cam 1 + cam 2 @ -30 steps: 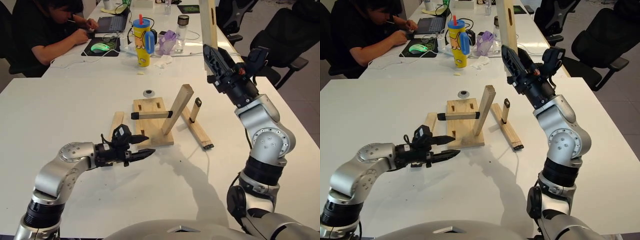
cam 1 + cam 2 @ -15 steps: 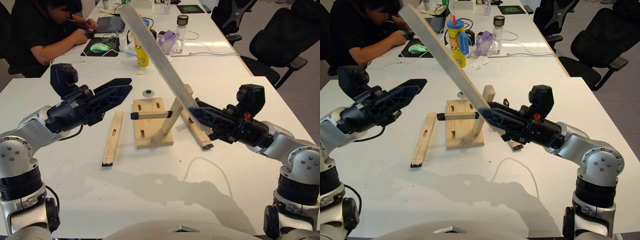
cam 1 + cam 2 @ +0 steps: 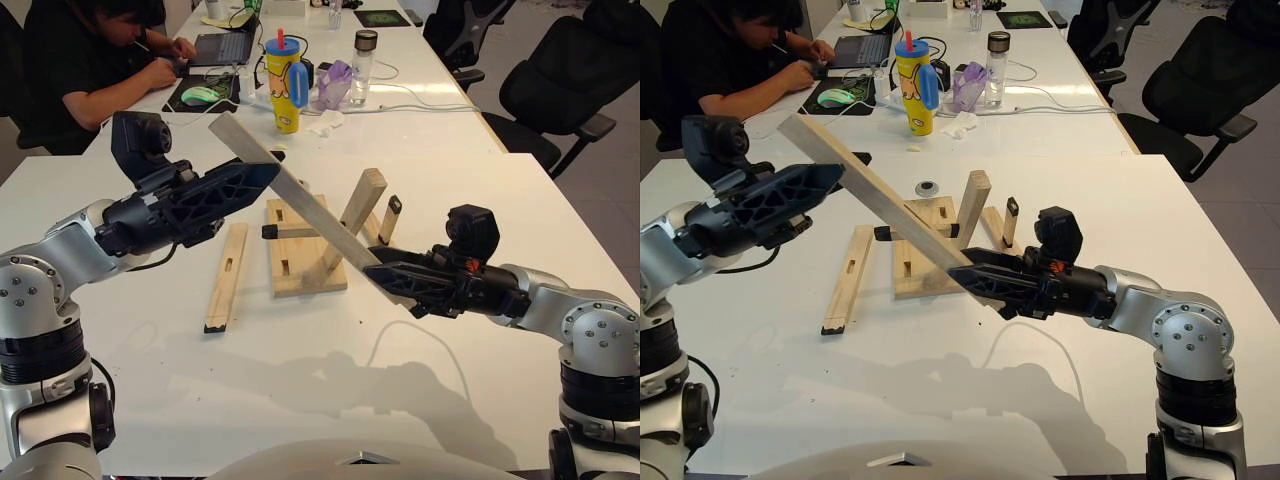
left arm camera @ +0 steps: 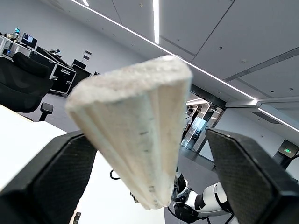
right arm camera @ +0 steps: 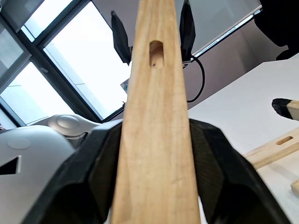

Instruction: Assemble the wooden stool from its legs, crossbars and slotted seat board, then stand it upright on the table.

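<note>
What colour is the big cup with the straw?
Yellow cup, with a blue handle and a red straw. The left eye view shows it best.

The left arm is raised with the elbow bent. The left gripper points across toward the right, its fingers spread wide on either side of the wooden leg's upper end, apparently not touching it. The right arm stretches low toward the left, and the right gripper is clamped on the leg's lower end.
</note>
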